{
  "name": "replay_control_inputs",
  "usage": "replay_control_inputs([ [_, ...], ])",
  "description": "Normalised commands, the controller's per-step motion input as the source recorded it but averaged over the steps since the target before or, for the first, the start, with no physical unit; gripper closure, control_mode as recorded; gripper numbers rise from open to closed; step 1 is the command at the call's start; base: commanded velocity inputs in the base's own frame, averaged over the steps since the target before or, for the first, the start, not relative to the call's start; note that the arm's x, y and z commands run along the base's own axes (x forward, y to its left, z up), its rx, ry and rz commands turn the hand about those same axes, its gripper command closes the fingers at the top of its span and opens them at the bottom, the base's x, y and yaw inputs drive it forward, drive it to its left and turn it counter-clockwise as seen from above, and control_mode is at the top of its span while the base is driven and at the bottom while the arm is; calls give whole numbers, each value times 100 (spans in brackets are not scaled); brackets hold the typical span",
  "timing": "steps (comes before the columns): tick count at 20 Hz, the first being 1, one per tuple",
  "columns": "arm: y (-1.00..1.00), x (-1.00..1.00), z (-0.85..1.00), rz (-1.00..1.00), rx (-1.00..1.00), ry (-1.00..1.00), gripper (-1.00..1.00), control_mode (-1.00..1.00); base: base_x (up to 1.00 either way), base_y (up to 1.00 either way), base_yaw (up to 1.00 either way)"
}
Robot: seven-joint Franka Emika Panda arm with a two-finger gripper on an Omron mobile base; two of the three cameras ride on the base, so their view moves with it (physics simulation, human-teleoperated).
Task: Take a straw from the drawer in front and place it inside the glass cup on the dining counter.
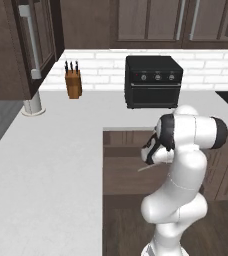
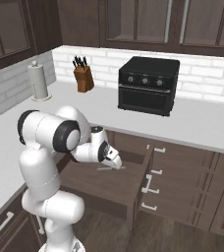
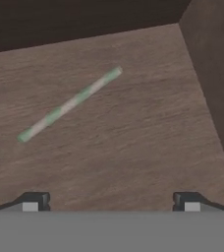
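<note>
The claw hung spread wide above the floor of the open drawer, its two tips well apart and pinching nothing. Bare wood lay all round beneath it. In the hand view the drawer's walls met in a corner at the upper right, leaving free room toward the left and lower edges.

The straw lay flat on the drawer floor, ahead of the tips and apart from both walls. It was pale with green bands, its long axis running on a slant from lower left to upper right in the hand view. The stripes showed there alone; from the right base view it was a thin pale line just beside the claw, probably not touching it.

Farther back on the white countertop stood a black oven, a knife block and a paper towel roll against the brick wall.
</note>
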Motion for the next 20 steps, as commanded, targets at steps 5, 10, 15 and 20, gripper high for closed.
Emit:
replay_control_inputs([
  [5,-6,47,-8,-3,0,0,-100,-100,0,0,0],
  [10,-16,36,-31,-3,0,0,-100,-100,0,0,0],
  [15,-12,31,-35,-2,0,0,-100,-100,0,0,0],
  [20,-7,31,-38,-4,2,0,-100,-100,0,0,0],
])
